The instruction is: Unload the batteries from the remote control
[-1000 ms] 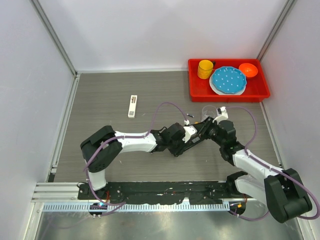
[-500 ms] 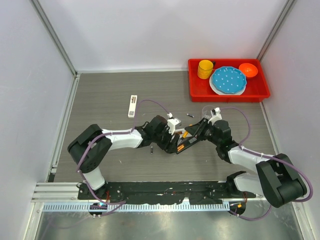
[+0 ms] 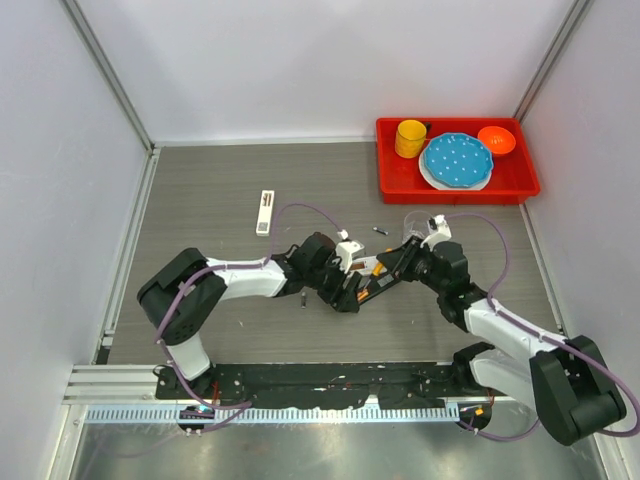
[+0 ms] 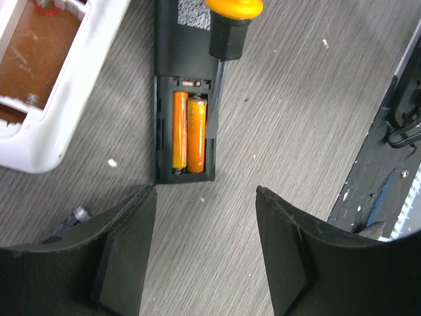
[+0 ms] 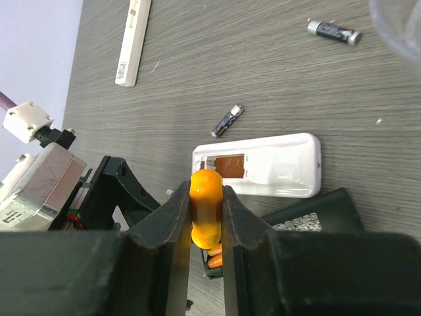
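Note:
A black remote control (image 4: pixel 184 85) lies back up with its battery compartment open. Two orange batteries (image 4: pixel 187 131) sit side by side in it. My right gripper (image 5: pixel 205 189) is shut on the orange-handled screwdriver (image 5: pixel 205 220), held over the compartment, its black shaft (image 4: pixel 227 39) beside the cells. My left gripper (image 4: pixel 205 250) is open and empty, just short of the remote's compartment end. In the top view both grippers, left (image 3: pixel 350 290) and right (image 3: pixel 393 262), meet over the black remote (image 3: pixel 372 293).
A white remote (image 5: pixel 276 168) with an empty compartment lies beside the black one. Two loose dark batteries (image 5: pixel 227 120) (image 5: pixel 333 31) lie beyond it. A slim white remote (image 3: pixel 265 213) is far left, a clear cup (image 3: pixel 418 225) far right, and a red tray (image 3: pixel 455 185) with dishes at the back right.
My left gripper has opened wider by the black remote. My right gripper has stayed nearly still with the screwdriver over the compartment.

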`<state>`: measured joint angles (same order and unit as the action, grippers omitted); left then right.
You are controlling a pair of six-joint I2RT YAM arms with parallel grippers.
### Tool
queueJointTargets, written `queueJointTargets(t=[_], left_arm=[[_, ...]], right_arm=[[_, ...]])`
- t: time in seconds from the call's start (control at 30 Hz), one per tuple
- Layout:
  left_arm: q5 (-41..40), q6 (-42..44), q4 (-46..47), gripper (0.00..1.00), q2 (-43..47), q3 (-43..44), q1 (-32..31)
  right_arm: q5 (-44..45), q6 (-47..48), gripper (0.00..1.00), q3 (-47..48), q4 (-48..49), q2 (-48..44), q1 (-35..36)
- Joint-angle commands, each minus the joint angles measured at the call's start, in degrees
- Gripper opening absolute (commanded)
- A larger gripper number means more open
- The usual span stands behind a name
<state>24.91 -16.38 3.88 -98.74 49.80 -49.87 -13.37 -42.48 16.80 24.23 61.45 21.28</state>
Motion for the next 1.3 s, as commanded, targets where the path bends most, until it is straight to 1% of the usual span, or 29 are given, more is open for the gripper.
queueJointTargets(t=[0.0,0.13,0.23,0.43,0.5,0.63,0.8,0.9,0.93,1.0,1.03,1.07,1.13,1.27], left_arm=[[1.99,-0.84,1.39,0.65,-1.80,2.32,-0.14],[5.05,-1.11,0.78,0.64,-4.17,4.16,-0.14],[8.84,-1.46,1.74,0.61,-4.88,4.51,-0.58],[14.73,0.12,0.08,0.57,-8.39,7.85,-3.92],[14.56,0.65,-1.23,0.57,-9.80,9.52,-5.50],[14.38,0.30,-1.42,0.57,-10.42,10.23,-6.47],[9.47,1.70,-0.72,0.55,-6.21,7.34,-6.30],[7.35,1.09,1.73,0.46,-3.48,4.79,-5.77],[7.09,0.57,2.27,0.39,-3.04,4.52,-5.42],[6.65,0.21,2.36,0.30,-3.12,4.34,-5.07],[6.56,-0.05,2.10,0.24,-3.39,4.60,-5.07],[6.12,-0.05,1.57,0.20,-4.17,5.30,-5.07],[6.03,-0.05,0.52,0.13,-4.88,5.83,-5.07],[5.24,-0.05,-1.32,0.06,-6.73,7.32,-5.07]], right_arm=[[4.75,4.77,0.01,2.28,-5.59,-4.75,0.26],[6.16,5.91,0.01,2.36,-9.37,-7.04,0.26],[6.86,6.62,0.01,2.45,-11.22,-8.54,0.26],[8.27,7.67,0.01,2.63,-14.12,-10.91,0.26],[8.70,7.85,0.01,2.80,-14.91,-11.35,0.34],[9.84,8.46,0.01,3.07,-16.49,-12.93,0.26],[11.43,9.25,0.01,3.77,-19.30,-14.69,0.26],[12.75,9.61,0.01,3.77,-20.44,-16.09,0.26],[13.01,9.69,0.01,3.86,-20.71,-16.36,0.26],[13.19,10.13,0.01,3.86,-21.41,-16.80,0.26],[13.19,10.31,0.01,3.94,-21.68,-16.80,0.26],[15.10,10.48,0.01,4.03,-21.94,-16.80,0.26],[15.56,10.57,0.01,4.12,-22.38,-16.89,0.17],[16.00,10.92,0.01,3.95,-22.47,-16.72,0.26]])
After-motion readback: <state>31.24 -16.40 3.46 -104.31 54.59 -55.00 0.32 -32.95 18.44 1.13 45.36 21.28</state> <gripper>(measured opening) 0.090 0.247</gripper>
